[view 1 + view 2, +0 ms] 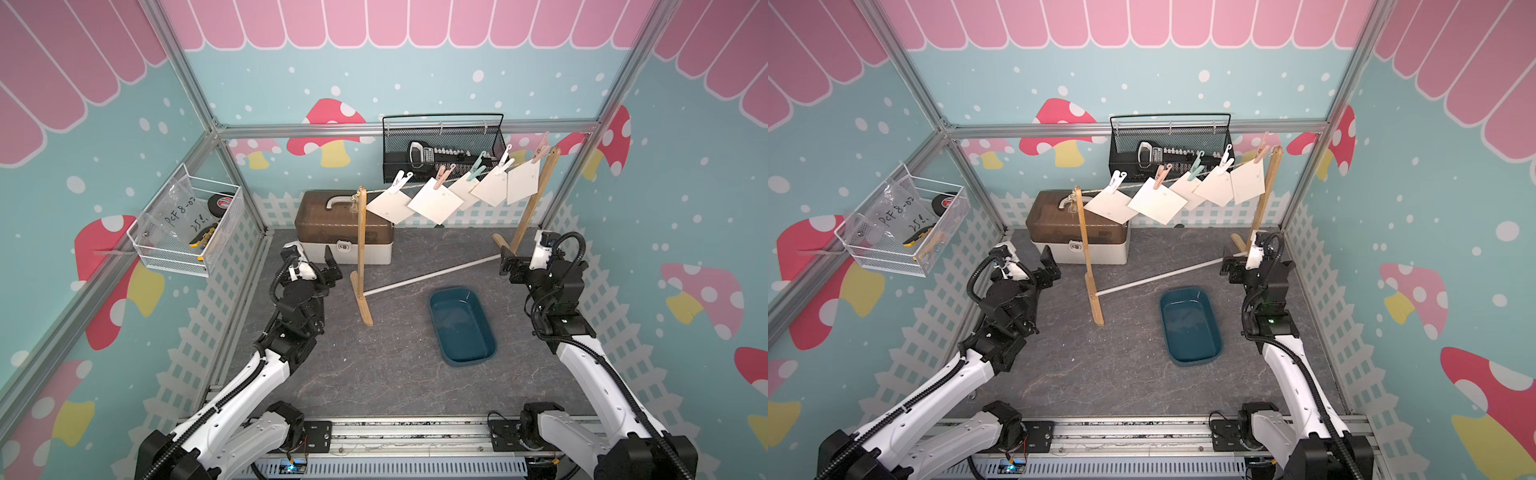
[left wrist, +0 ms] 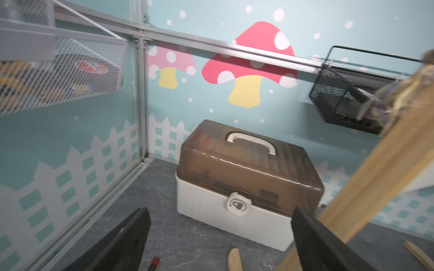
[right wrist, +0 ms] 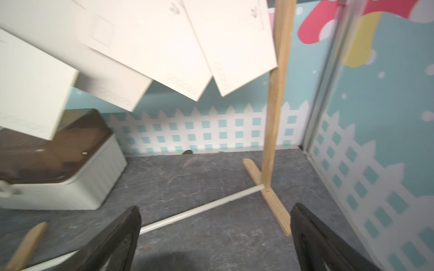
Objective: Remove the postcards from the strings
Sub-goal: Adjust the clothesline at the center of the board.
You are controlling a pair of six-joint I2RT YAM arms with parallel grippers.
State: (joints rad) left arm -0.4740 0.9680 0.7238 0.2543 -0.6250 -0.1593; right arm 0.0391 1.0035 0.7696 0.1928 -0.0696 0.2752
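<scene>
Grey marbled tabletop (image 1: 374,374) boxed in by mint walls printed with pink mushrooms and white picket fence. Nearest, on either side, both arms reaching in: left fingers (image 2: 126,239) spread wide and empty, close beside the near wooden upright (image 1: 361,249) and facing the toolbox; right fingers (image 3: 117,239) likewise spread wide, gripping nothing, well above the table in front of the far upright (image 1: 530,208) and lower than the hanging cards. Probably posted at the two ends so as to work inward. Between them a dark blue tub (image 1: 463,328), nothing visible inside, likely meant as the drop-off for removed cards. Beyond it the stand, set on a diagonal, feet joined by a white rod (image 1: 432,274). Stretched between the upright tops, the string (image 1: 376,192), rising toward the far end. All five postcards (image 1: 435,201) pinned along it, none removed yet; each caught at one corner by a single clothespin (image 1: 444,172) and therefore hanging tilted, overlapping its neighbour. Faint printed boxes and a tiny dark mark on the cards, no legible words. Farther back, brown-lidded toolbox (image 1: 345,232) with a padlock symbol on its latch (image 2: 239,206). On the walls, white wire basket (image 1: 174,259) holding a clear bag handwritten "PCF 8-02", and black mesh basket (image 1: 392,145) with a dark tool, label unreadable.
</scene>
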